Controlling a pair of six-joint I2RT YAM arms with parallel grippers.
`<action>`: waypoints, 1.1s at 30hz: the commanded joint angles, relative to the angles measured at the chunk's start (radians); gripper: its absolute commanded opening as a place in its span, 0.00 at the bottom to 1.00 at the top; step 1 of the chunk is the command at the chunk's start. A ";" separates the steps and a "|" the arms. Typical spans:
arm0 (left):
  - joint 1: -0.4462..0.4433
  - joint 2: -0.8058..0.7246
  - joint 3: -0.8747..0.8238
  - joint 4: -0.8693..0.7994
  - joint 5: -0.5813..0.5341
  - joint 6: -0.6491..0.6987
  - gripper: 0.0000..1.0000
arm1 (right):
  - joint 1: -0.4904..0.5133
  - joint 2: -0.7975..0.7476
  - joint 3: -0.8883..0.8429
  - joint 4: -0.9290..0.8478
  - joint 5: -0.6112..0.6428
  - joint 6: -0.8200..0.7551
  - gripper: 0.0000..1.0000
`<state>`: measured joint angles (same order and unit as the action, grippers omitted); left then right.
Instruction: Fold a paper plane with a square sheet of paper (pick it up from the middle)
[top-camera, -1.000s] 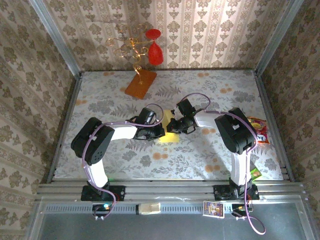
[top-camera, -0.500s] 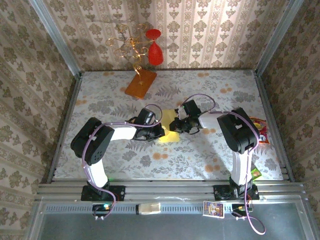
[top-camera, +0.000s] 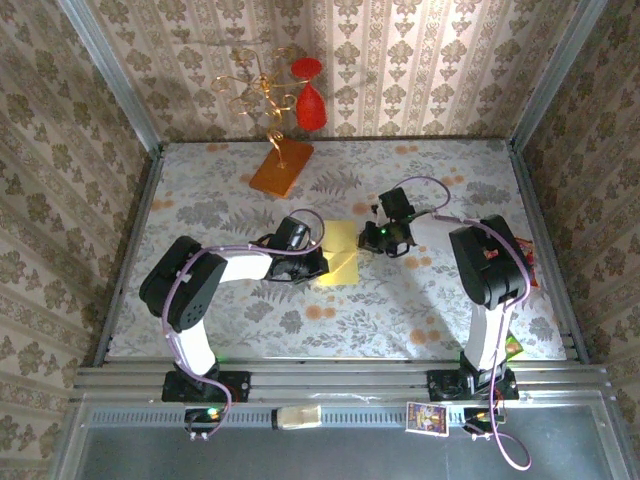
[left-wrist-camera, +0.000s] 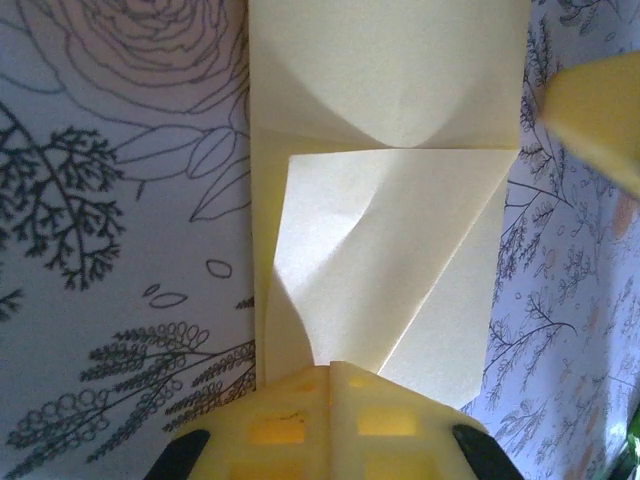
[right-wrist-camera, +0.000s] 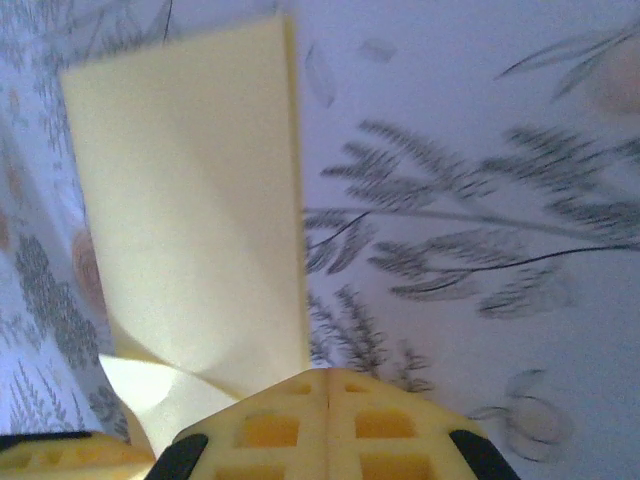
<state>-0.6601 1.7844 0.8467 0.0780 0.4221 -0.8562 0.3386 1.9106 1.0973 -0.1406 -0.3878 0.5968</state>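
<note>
The square sheet of paper (top-camera: 340, 253) lies creased on the flowered table between my two grippers, pale yellow with folded flaps. In the left wrist view the paper (left-wrist-camera: 390, 200) shows a flat band at the far side and a diagonal flap running back to my fingertips. My left gripper (top-camera: 318, 262) (left-wrist-camera: 330, 368) is shut, its tips down on the paper's left edge. My right gripper (top-camera: 372, 238) (right-wrist-camera: 328, 375) is shut too, with its tips just off the right edge of the paper (right-wrist-camera: 190, 200), over bare table.
An orange-brown slab (top-camera: 281, 166) with a gold wire stand and red glasses (top-camera: 310, 102) sits at the back left. A red snack packet (top-camera: 518, 262) lies by the right wall. Patterned walls close in three sides.
My right gripper has slid from over the paper's middle to the right and slightly back, off the sheet. More of the paper now shows flat. The left gripper has stayed put.
</note>
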 joint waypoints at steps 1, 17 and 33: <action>-0.002 -0.048 0.020 -0.043 -0.006 0.036 0.00 | -0.008 -0.088 -0.020 -0.009 0.037 0.038 0.07; 0.064 0.028 0.073 0.124 0.018 -0.009 0.26 | 0.023 -0.153 -0.143 0.064 -0.106 0.201 0.35; 0.068 0.107 0.012 0.195 -0.009 -0.101 0.25 | 0.066 -0.080 -0.124 0.084 -0.142 0.364 0.35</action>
<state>-0.5926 1.8656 0.8879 0.2573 0.4255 -0.9241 0.3931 1.8080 0.9581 -0.0616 -0.5060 0.9165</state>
